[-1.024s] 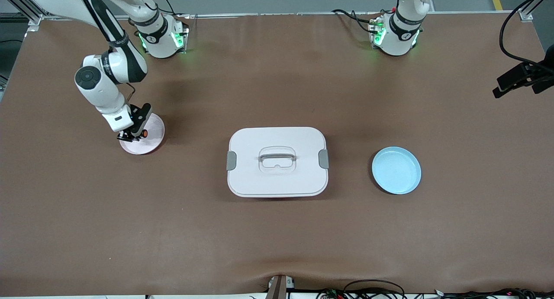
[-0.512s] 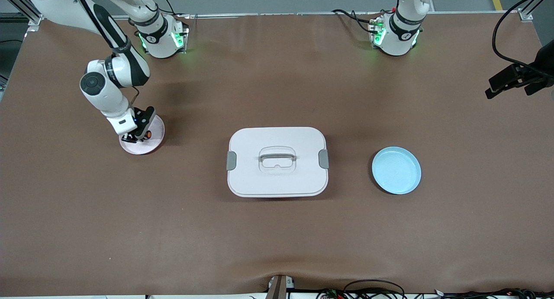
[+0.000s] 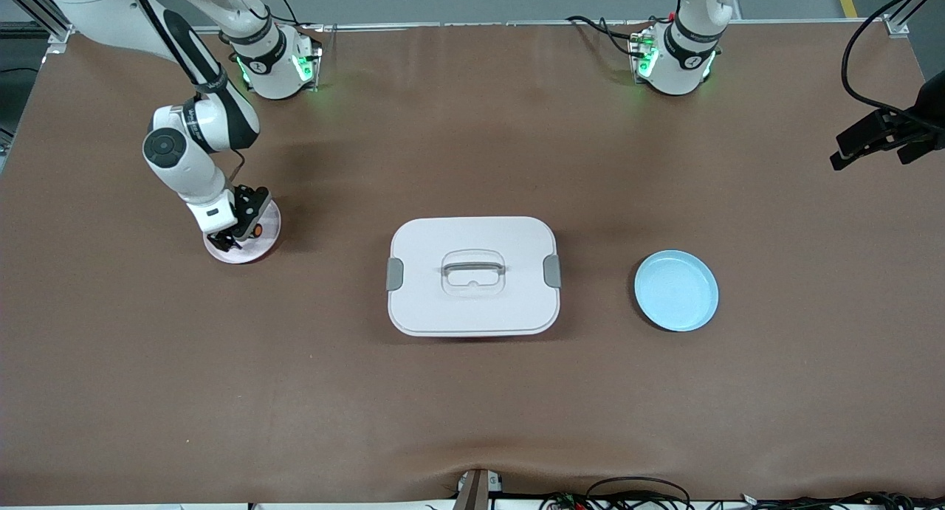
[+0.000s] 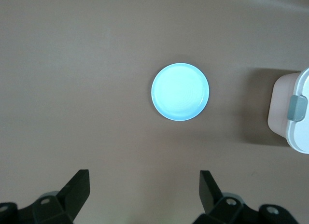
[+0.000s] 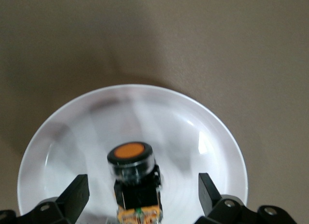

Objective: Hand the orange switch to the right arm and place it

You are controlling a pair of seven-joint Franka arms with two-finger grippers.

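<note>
The orange switch (image 5: 133, 173), black with a round orange face, lies in the pale pink plate (image 5: 203, 122) between the open fingers of my right gripper (image 5: 144, 183), which do not touch it. In the front view the right gripper (image 3: 235, 237) is low over the pink plate (image 3: 269, 216) at the right arm's end of the table, with the switch (image 3: 257, 230) beside it. My left gripper (image 4: 145, 178) is open and empty, high above the table, and looks down on the blue plate (image 4: 180, 91). It shows at the front view's edge (image 3: 875, 150).
A white lidded box (image 3: 472, 275) with grey latches and a handle stands mid-table; its corner shows in the left wrist view (image 4: 292, 110). The blue plate (image 3: 675, 290) lies toward the left arm's end. Brown mat covers the table.
The right arm's wrist has shifted a little toward the middle of the table over the pink plate. The switch stays in the plate. The left gripper has shifted slightly.
</note>
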